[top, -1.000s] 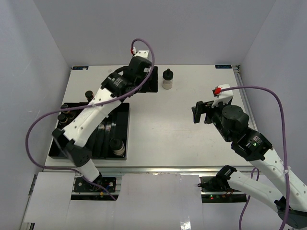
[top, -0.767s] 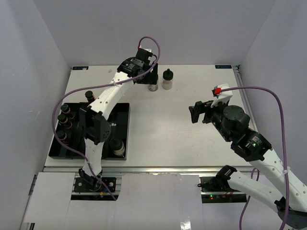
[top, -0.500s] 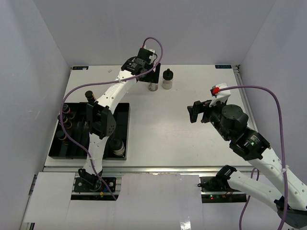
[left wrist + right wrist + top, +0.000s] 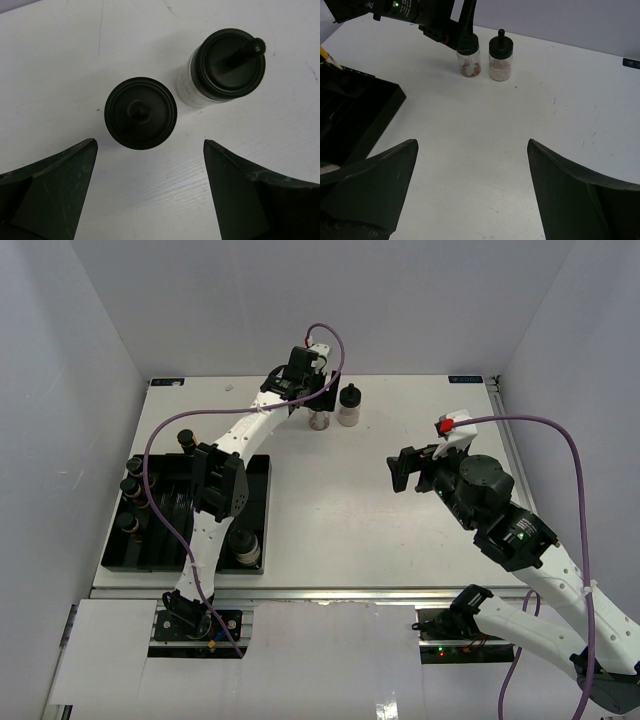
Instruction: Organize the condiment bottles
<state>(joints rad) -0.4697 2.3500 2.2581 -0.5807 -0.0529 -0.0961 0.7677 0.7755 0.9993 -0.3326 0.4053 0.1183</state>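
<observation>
Nearest, the black slotted tray sits at the worktop's left front, with one squat bottle of pale powder in its near-right corner and slim bottles along its left side. Mid-worktop, the right pincer hangs spread and empty, well apart from everything. It threatens nothing unless it heads for the same pair as the other arm, where the two could collide. Farthest back, the left pincer is spread wide, holding nothing, above the brown-filled bottle, which stands on the worktop just beside the knob-capped bottle. The danger lies here, I judge: the gap between the two is slim, so a finger coming down on that side may strike the knob-capped bottle and topple it. The brown-filled bottle also sits off centre between the fingers; closing like that could shove it sideways before it is pinched.
</observation>
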